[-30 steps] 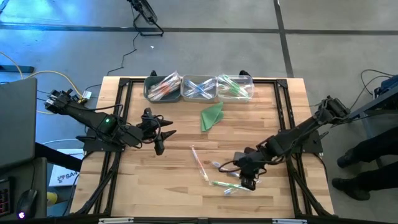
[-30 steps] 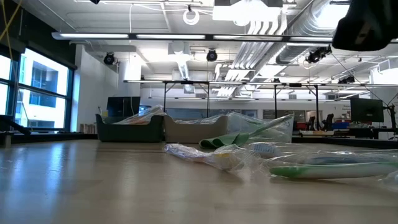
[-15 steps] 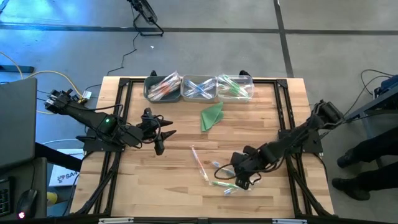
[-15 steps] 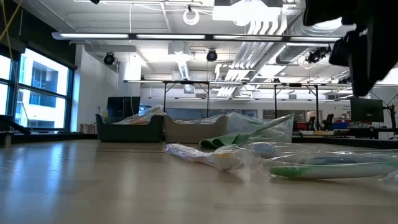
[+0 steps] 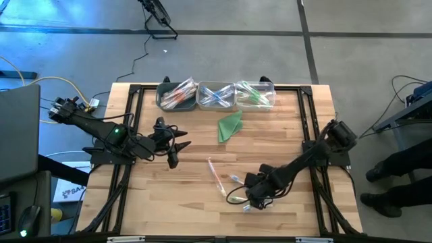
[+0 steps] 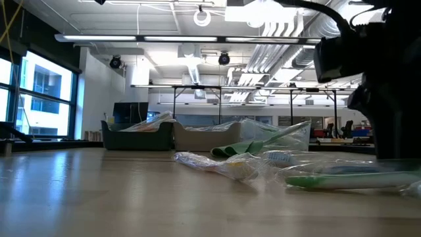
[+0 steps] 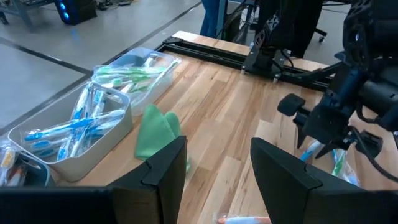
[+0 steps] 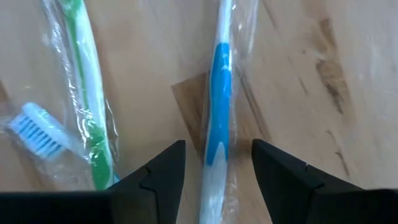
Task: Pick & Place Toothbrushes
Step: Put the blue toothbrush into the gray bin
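Several wrapped toothbrushes lie flat on the table near its near edge: a pink-orange one [image 5: 216,177], a blue one [image 8: 217,124] and a green one [image 8: 87,118], all also in the low view, where the green one [image 6: 348,179] is nearest. My right gripper [image 5: 254,197] hangs open just above them. In its wrist view [image 8: 216,180] one finger stands on either side of the blue toothbrush, with a gap to each. My left gripper [image 5: 177,150] waits open over the table's left half [image 7: 217,180].
Three bins along the far edge hold sorted toothbrushes: pink-orange [image 5: 177,94], blue [image 5: 216,95] and green [image 5: 255,94]. A folded green cloth triangle [image 5: 230,125] lies in front of them. Bare wood shows between the two arms and along the near left [image 5: 162,202].
My right gripper has moved toward the table's left edge and come down over the loose toothbrushes, dropping into the low view from above. The toothbrushes and my left arm have stayed where they were.
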### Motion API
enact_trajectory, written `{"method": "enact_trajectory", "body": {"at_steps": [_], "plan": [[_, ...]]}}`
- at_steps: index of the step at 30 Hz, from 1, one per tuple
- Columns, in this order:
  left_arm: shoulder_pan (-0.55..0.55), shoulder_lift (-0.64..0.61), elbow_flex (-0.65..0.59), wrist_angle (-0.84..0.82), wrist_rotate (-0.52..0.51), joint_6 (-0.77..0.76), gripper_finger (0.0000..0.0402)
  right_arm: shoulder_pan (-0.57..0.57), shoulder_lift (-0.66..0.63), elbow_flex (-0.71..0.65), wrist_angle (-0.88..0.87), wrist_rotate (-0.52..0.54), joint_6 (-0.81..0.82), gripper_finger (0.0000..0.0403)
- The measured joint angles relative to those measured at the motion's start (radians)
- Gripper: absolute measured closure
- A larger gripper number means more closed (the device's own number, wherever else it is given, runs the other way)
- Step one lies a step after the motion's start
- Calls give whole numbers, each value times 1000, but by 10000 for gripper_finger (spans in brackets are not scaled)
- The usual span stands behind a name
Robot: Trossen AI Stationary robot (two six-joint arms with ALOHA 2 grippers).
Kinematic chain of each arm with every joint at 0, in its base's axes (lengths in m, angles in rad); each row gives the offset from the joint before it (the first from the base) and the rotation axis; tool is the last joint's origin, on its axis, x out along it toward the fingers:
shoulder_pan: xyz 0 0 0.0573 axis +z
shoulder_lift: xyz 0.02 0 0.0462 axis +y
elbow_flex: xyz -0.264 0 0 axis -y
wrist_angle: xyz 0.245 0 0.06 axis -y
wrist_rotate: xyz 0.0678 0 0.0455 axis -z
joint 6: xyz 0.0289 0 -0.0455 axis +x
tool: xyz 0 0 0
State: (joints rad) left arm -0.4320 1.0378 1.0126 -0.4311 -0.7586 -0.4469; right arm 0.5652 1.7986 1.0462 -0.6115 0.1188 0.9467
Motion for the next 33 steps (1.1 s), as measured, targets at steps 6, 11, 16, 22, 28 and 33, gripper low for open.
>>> {"method": "enact_trajectory", "body": {"at_steps": [6,11,16,22,28,33], "plan": [[0,0,0,-32,0,0,226,0,34,4,10,-2,2,225],[0,0,0,-43,0,0,226,1,37,3,8,18,26,240],[0,0,0,-44,0,0,226,0,37,2,4,21,29,281],[0,0,0,-44,0,0,226,0,38,1,2,23,30,339],[0,0,0,-44,0,0,226,0,33,0,3,18,51,381],[0,0,0,-44,0,0,226,0,16,-2,1,21,64,387]]}}
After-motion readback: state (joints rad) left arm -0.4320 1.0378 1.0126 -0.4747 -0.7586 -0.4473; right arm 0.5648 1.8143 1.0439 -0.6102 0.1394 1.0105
